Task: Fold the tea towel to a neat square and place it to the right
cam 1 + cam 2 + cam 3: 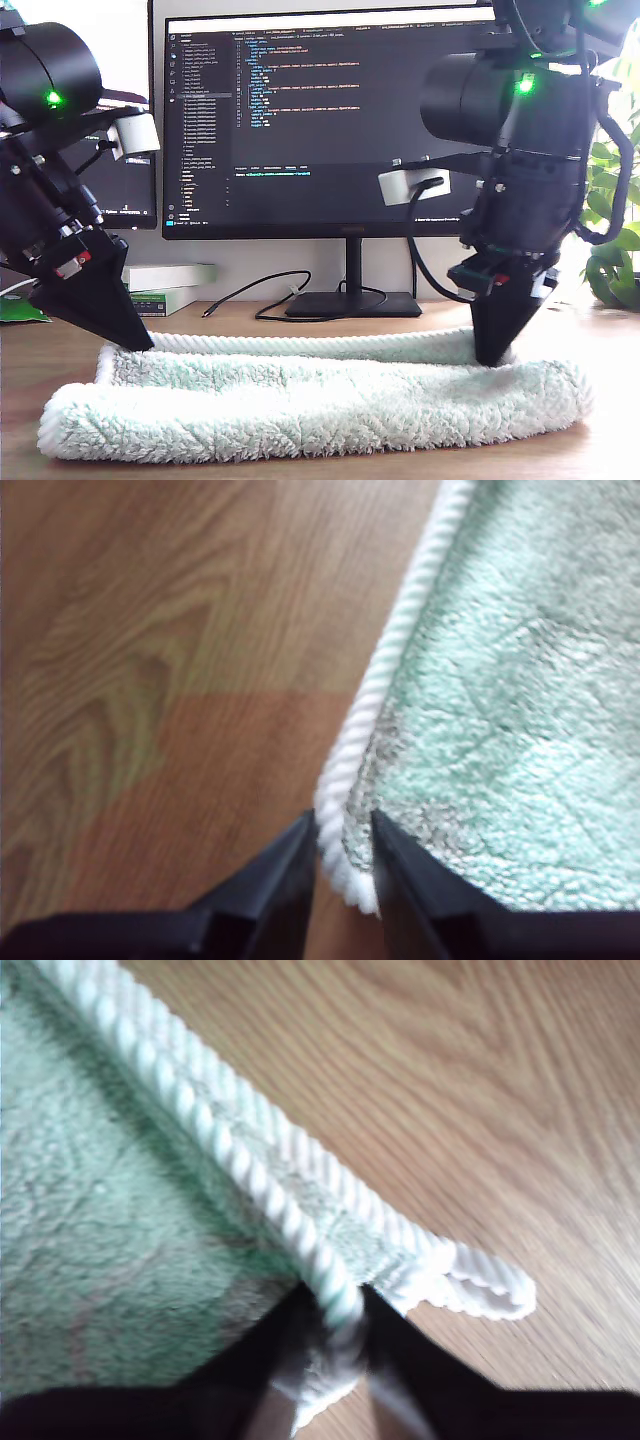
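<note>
Wooden counter (300, 315) w/ monitor (300, 120) behind. Towel (320, 400) folded lengthwise, lying flat across counter centre in exterior view. First gripper (345, 855) jaws nearly closed, pinching rope hem (385, 685) at a towel corner. Second gripper (335, 1325) likewise, clamping doubled hem at another corner.

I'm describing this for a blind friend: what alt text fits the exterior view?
Two black robot hands press down on the far hem of a pale mint-green tea towel lying folded on a wooden table, one hand at each far corner. Behind stands a monitor showing code.
</note>
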`<state>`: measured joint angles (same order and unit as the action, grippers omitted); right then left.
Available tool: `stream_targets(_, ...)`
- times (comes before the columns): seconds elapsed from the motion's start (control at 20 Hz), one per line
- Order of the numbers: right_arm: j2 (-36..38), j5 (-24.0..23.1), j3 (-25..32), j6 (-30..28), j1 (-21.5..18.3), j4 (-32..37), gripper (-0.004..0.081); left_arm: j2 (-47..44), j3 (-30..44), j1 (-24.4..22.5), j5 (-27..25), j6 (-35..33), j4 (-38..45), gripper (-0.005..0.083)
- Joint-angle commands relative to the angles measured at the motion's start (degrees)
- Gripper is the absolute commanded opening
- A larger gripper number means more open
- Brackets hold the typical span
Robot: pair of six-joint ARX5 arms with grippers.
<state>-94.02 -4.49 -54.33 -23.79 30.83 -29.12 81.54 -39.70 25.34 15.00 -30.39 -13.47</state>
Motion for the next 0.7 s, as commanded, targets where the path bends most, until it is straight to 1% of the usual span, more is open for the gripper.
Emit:
stream_targets(0.0,-0.1,0.0,-0.3,0.7,-0.2,0.6,0.0250,0.6,0.2,-0.3,0.0,-0.1,0.5,0.0166)
stream_targets(0.15,-0.1,-0.1,-2.0,1.5,-0.2,-0.1,0.0251,0.6,0.2,-0.9,-0.1,-0.1,1.1,0.0166)
stream_targets(0.25,-0.1,-0.2,-4.5,1.6,-0.2,-1.9,0.0261,0.6,0.2,-1.4,-0.1,0.0,1.6,0.0166)
stream_targets(0.45,-0.1,-0.2,-9.9,1.7,-0.2,-8.1,0.0266,0.3,0.2,-1.7,-0.1,0.0,1.4,0.0166)
stream_targets(0.55,-0.1,-0.1,-11.7,3.1,-0.2,-11.5,0.0265,-0.6,0.0,-1.7,-0.1,0.4,0.4,0.0164)
stream_targets(0.6,-0.1,0.1,-12.2,3.1,-0.2,-13.0,0.0242,-1.5,-0.1,-1.7,-0.1,0.4,-0.3,0.0152)
stream_targets(0.65,0.1,0.0,-12.3,3.5,-0.2,-13.8,0.0153,-2.8,-0.2,-1.7,-0.1,0.4,-0.8,0.0095)
